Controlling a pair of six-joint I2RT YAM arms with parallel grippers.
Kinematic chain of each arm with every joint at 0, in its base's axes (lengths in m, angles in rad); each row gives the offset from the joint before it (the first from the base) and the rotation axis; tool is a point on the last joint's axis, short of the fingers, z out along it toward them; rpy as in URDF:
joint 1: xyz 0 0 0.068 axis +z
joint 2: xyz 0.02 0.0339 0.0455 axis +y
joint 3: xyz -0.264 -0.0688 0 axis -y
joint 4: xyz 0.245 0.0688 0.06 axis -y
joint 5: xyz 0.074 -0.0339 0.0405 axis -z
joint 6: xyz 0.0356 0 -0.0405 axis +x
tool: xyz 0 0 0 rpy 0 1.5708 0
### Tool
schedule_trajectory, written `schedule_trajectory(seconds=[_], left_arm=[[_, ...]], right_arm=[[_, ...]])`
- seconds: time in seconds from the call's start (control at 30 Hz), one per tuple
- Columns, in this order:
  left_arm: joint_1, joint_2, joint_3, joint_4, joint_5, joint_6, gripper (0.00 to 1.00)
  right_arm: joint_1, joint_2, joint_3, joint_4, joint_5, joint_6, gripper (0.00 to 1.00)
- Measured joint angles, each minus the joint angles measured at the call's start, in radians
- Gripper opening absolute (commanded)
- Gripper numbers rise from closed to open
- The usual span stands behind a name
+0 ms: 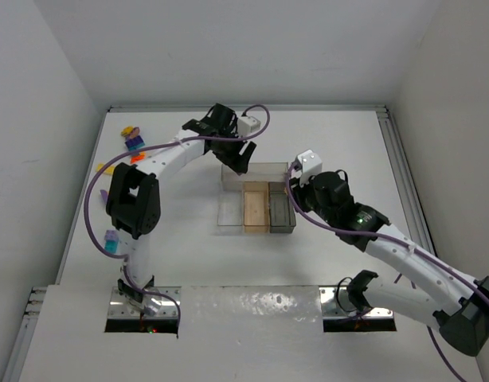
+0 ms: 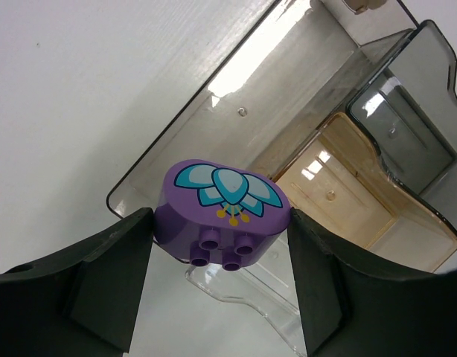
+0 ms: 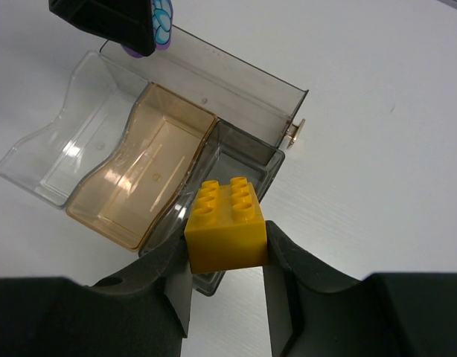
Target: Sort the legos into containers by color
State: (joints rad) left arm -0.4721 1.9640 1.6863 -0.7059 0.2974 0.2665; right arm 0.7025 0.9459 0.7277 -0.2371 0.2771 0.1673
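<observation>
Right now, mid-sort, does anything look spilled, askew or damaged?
Nothing stands out. The clear plastic compartment tray sits flat and intact; the left gripper holds a purple rounded flower-print brick squarely, the right gripper a yellow rectangular brick.

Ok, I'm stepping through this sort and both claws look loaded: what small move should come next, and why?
Probably lower the left claw slightly and open it: its rounded purple plastic brick hangs over one end of the long smoky bin, which looks empty. The right claw grips a yellow studded plastic brick by the grey bin, so it could follow.
</observation>
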Motion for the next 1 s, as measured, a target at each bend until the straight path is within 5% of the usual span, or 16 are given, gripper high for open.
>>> schedule_trajectory(seconds=[0.13, 0.47, 0.7, 1.0], left_arm=[[0.0, 0.008, 0.0, 0.015, -0.01, -0.006, 0.6], [0.0, 0.011, -0.002, 0.011, -0.003, -0.005, 0.66], [0.0, 0.011, -0.007, 0.002, -0.002, -0.004, 0.94], [0.0, 0.011, 0.05, -0.023, -0.013, -0.007, 0.9]], right_arm=[[0.0, 0.032, 0.005, -0.009, -0.024, 0.003, 0.0], [0.0, 0.104, 0.032, -0.003, -0.113, 0.006, 0.0], [0.0, 0.137, 0.053, 0.011, -0.146, -0.003, 0.0], [0.0, 0.152, 0.062, 0.02, -0.187, -0.01, 0.0]])
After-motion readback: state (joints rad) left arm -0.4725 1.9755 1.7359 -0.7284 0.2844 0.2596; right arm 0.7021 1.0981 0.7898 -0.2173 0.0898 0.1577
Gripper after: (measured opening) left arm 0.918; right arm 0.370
